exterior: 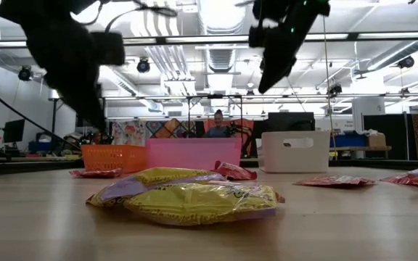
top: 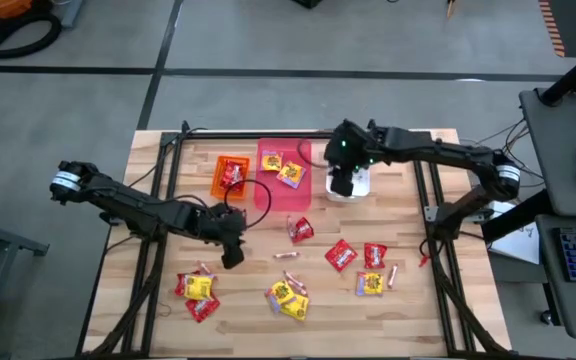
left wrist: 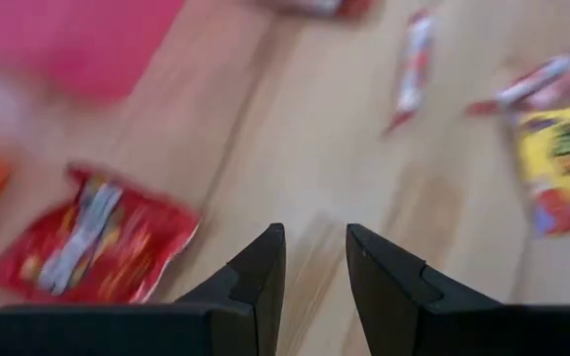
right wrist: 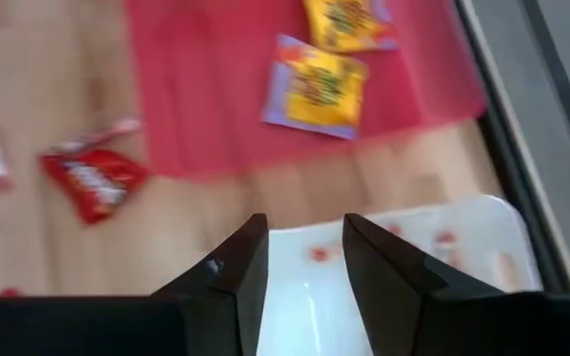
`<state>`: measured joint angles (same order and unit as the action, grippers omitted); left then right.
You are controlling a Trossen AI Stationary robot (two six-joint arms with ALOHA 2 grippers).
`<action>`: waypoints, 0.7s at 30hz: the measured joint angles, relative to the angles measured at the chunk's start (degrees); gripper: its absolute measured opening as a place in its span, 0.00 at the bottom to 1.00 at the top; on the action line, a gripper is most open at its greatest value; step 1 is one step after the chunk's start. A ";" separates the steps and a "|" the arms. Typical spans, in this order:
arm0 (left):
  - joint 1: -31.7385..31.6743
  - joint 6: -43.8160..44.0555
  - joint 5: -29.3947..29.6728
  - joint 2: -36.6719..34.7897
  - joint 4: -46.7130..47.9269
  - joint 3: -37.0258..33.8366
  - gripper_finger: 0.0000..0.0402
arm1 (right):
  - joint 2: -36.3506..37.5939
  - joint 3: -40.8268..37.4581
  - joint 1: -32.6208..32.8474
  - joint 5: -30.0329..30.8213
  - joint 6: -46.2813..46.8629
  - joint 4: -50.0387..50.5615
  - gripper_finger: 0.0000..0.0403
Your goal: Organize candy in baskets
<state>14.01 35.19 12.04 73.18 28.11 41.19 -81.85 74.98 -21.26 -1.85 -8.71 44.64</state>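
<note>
Over the white basket [top: 350, 184] in the high view, the right gripper [top: 341, 182] hangs, apparently just past a drop; the left gripper [top: 232, 257] sits mid-counter among scattered candy [top: 341, 255]. In both wrist views, each gripper's jaws are parted, holding nothing. Next comes another pick: the left stands just beside a red packet [left wrist: 92, 247].
</note>
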 joint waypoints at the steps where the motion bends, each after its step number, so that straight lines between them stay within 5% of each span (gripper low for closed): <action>1: -0.01 0.99 0.46 0.13 1.13 -0.27 0.23 | 0.39 -0.07 1.34 0.25 0.32 -0.02 0.32; 8: 0.10 -8.88 0.13 2.48 2.48 -2.34 0.27 | 0.94 -0.12 8.39 0.42 1.84 -2.56 0.32; 16: 0.08 -21.88 12.08 4.55 2.34 -3.39 0.39 | 0.94 -0.13 10.41 0.53 2.32 -3.21 0.32; 21: -0.03 -22.42 12.99 5.27 -0.23 -6.73 0.44 | 0.84 -0.17 10.41 0.55 2.24 -3.26 0.32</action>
<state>13.98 12.76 25.03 78.45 27.88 34.46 -81.01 74.81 -10.85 -1.30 -6.47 41.39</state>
